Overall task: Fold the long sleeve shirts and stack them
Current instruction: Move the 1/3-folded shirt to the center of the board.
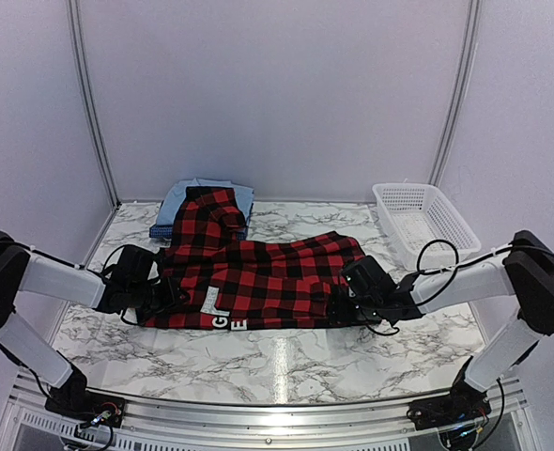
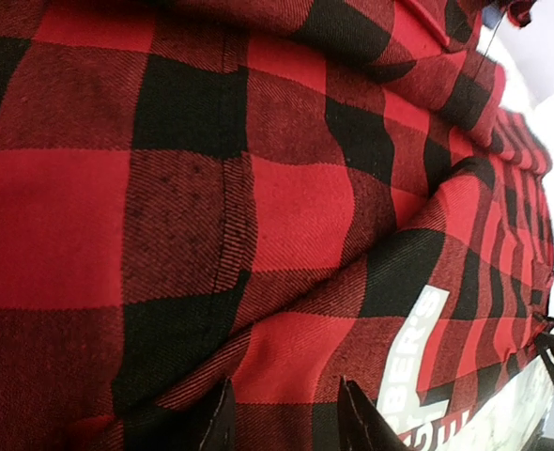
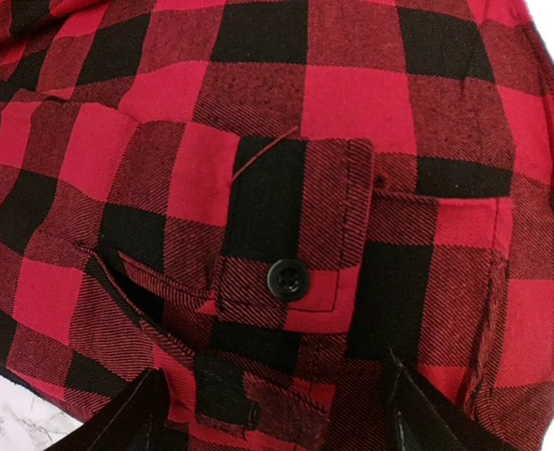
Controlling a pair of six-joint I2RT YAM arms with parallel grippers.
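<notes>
The red-and-black plaid shirt (image 1: pixel 258 277) lies spread across the middle of the marble table, one sleeve running back over the stack behind it. White letters (image 1: pixel 225 322) show at its near edge. My left gripper (image 1: pixel 169 296) sits at the shirt's left edge, fingers apart over the plaid cloth (image 2: pixel 286 207) with the white lettering (image 2: pixel 418 357) to the right. My right gripper (image 1: pixel 343 301) is at the shirt's right edge, open wide above a buttoned cuff (image 3: pixel 287 279) of the plaid shirt (image 3: pixel 286 141). Behind it lie a light blue shirt (image 1: pixel 178 199) and a dark blue checked shirt (image 1: pixel 161 230).
A white mesh basket (image 1: pixel 446 221) stands at the back right of the table. White walls close in the back and sides. Bare marble (image 1: pixel 286 362) shows between the shirt and the arm bases.
</notes>
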